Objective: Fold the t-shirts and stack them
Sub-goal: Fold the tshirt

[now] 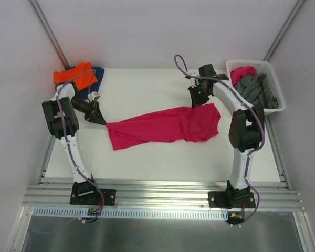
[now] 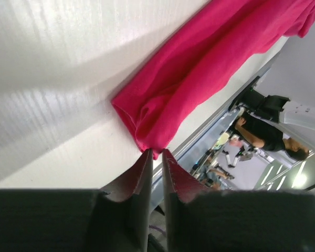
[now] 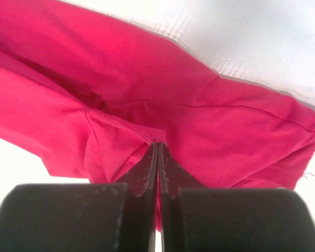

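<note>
A large magenta-pink t-shirt (image 1: pixel 163 127) lies stretched across the middle of the white table (image 1: pixel 147 163). My left gripper (image 1: pixel 101 121) sits at its left end. In the left wrist view the jaws (image 2: pixel 156 152) are nearly together, and a bunched corner of the shirt (image 2: pixel 210 58) is pinched at their tips. My right gripper (image 1: pixel 195 101) is at the shirt's upper right edge. The right wrist view shows it (image 3: pixel 157 144) shut on a seamed fold of the shirt (image 3: pixel 199 79). An orange t-shirt (image 1: pixel 74 75) lies over a dark blue one (image 1: pixel 98 74) at the back left corner.
A white lattice basket (image 1: pixel 252 62) at the back right holds a grey t-shirt (image 1: pixel 257 89) and a pink cloth (image 1: pixel 242 72). Grey walls close in the table at the back and both sides. A metal rail (image 1: pixel 157 191) runs along the near edge.
</note>
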`<state>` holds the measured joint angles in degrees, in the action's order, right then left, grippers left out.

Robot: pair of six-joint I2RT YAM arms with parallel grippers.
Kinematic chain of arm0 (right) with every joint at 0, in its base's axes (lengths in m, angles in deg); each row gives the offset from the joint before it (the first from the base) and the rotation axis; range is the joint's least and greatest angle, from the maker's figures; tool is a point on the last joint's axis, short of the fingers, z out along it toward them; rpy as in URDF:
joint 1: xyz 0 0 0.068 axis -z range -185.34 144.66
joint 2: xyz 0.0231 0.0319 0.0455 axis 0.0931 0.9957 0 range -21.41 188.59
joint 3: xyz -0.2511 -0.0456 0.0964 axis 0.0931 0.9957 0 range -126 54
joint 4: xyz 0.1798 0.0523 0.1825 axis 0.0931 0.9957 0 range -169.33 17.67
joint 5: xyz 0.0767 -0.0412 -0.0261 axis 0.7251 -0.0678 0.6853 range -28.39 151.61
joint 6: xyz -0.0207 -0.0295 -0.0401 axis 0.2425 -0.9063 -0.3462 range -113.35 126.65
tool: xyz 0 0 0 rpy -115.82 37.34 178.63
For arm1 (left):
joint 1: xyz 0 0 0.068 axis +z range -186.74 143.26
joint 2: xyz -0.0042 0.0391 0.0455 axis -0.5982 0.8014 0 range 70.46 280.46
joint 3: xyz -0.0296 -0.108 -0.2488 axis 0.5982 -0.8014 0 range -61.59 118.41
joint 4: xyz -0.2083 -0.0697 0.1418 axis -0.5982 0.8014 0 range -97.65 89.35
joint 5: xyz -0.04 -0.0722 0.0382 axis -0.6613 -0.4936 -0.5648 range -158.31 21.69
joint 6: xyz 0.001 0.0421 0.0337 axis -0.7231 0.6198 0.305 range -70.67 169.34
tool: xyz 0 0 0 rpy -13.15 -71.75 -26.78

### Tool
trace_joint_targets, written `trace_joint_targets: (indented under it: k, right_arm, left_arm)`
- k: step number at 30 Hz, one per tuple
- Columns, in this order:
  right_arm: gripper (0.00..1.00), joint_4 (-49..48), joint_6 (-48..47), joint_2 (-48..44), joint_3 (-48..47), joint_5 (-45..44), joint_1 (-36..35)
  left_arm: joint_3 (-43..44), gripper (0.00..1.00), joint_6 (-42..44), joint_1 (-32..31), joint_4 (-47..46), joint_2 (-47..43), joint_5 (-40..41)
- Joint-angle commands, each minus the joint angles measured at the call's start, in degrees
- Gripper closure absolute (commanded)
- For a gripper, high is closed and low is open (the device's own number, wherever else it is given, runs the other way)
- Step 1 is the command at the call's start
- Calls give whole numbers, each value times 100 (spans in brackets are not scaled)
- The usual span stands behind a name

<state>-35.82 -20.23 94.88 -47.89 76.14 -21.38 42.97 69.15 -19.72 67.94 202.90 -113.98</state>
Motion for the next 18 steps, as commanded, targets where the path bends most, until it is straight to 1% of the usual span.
trace_joint_targets:
  k: [1, 2, 3, 4, 5, 6, 9, 12, 16, 18]
  right_arm:
    - [99, 9, -90, 113, -279, -37, -49]
    - [91, -9, -81, 131, -288, -81, -58]
    - [78, -18, -55, 131, -288, -142, -58]
    - [58, -35, -46, 87, -288, -212, -58]
    - [52, -53, -11, 35, -271, -248, -58]
    - [50, -53, 15, -27, -253, -283, -67]
    - [48, -62, 59, -413, -8, -371, -76]
    - [48, 26, 94, -878, 475, -179, -75]
    - [49, 132, 349, -1529, 1257, 50, -76]
    - [48, 158, 481, -1879, 1741, 121, -93]
  left_arm:
    - [206, 86, -56, -163, 369, 36, 76]
    - [206, 44, -91, -190, 351, 27, 84]
    - [197, 1, -118, -216, 351, -16, 93]
    - [162, 1, -118, -234, 342, -78, 111]
    - [145, 1, -127, -234, 342, -139, 85]
    - [136, 1, -118, -251, 342, -349, 32]
    - [-40, 1, -136, -313, 325, -850, 32]
    - [-505, 1, -127, -418, 316, -1245, -12]
    - [-1251, 1, -127, -550, 272, -1589, -47]
    - [-1489, 1, -109, -629, 272, -1783, -100]
